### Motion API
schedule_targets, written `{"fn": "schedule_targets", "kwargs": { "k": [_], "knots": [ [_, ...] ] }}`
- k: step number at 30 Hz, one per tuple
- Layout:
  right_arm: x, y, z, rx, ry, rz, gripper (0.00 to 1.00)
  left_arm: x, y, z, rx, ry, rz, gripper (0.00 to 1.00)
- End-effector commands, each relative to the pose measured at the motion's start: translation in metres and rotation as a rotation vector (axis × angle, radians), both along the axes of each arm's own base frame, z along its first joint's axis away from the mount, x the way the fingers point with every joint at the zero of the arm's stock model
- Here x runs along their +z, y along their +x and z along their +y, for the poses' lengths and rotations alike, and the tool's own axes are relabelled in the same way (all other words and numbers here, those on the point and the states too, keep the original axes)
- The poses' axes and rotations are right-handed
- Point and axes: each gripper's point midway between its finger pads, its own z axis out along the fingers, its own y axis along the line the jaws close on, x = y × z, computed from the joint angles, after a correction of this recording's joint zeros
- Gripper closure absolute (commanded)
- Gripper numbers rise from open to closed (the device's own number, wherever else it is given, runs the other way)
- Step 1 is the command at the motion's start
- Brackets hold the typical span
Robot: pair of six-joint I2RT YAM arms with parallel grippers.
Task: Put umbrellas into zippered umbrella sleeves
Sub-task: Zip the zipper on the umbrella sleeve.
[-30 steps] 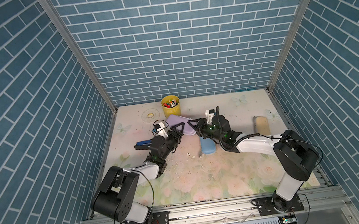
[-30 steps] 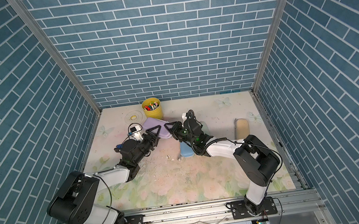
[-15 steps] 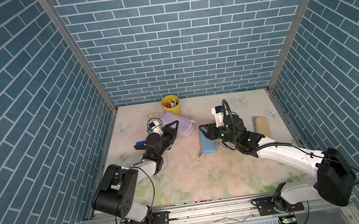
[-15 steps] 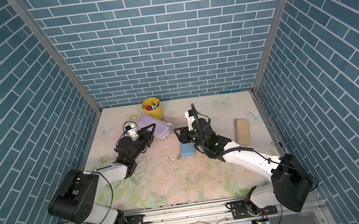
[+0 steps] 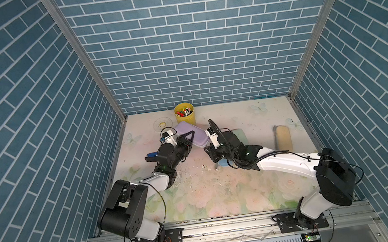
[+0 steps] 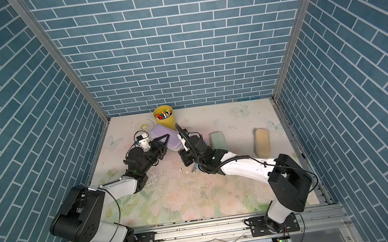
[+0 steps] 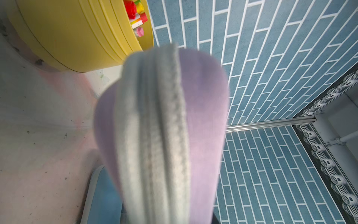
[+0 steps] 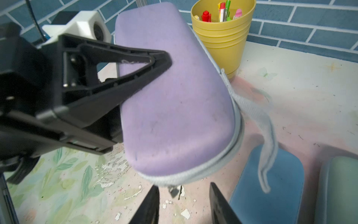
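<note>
- Two claws are working on one lilac, round-ended zippered umbrella sleeve [image 8: 174, 97]. The left gripper [image 5: 190, 138] is pinching it between its black fingers and holding it tilted above the floral tabletop [image 5: 210, 195], close to the yellow plastic cup of pens [image 8: 222, 38].
- The right gripper [image 8: 183, 194] is hovering with its jaws partly apart and gripping nothing. The small metal zip pull [image 8: 173, 192] is dangling between them at the sleeve's lower end.
- Closing too low or off-centre is risking a miss, since the pull is small and hanging free.
- Tugging the zip hard is risking dragging the sleeve out of the left claw's pinch, which is biting only one side.
- The loose grey wrist strap [image 8: 265, 135] is trailing beside the jaws and could be getting snagged instead of the pull.
- Whether an umbrella is sitting inside is unclear, as the left wrist view is too blurred. If one is, its fabric could be jamming the zip teeth.
- Swinging the sleeve backward is risking tipping the cup.
</note>
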Motion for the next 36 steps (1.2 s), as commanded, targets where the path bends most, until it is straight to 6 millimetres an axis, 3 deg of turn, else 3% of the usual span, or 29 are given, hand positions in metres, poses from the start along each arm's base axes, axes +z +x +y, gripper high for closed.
{"fn": "schedule_targets", "kwargs": {
  "k": [1,11,15,24,32,36],
  "knots": [
    [0.008,0.011,0.006,-0.014,-0.017,-0.052,0.67,0.039,-0.001,-0.005,-0.021,-0.026,-0.119,0.72],
    [0.022,0.009,0.003,0.013,-0.002,-0.093,1.0,0.036,-0.003,-0.007,-0.04,-0.015,-0.105,0.73],
    [0.017,0.009,-0.013,0.053,-0.051,-0.102,1.0,0.034,-0.004,-0.008,-0.104,0.045,-0.078,0.76],
    [0.017,0.036,-0.052,0.075,-0.127,-0.099,1.0,0.04,-0.024,-0.024,-0.378,0.16,-0.065,0.86],
    [0.03,0.043,-0.057,0.125,-0.202,-0.165,1.0,0.025,-0.051,-0.042,-0.622,0.247,-0.028,0.99],
    [0.028,0.036,-0.052,0.173,-0.181,-0.128,1.0,0.022,-0.06,-0.048,-0.707,0.259,-0.028,1.0]
  ]
}}
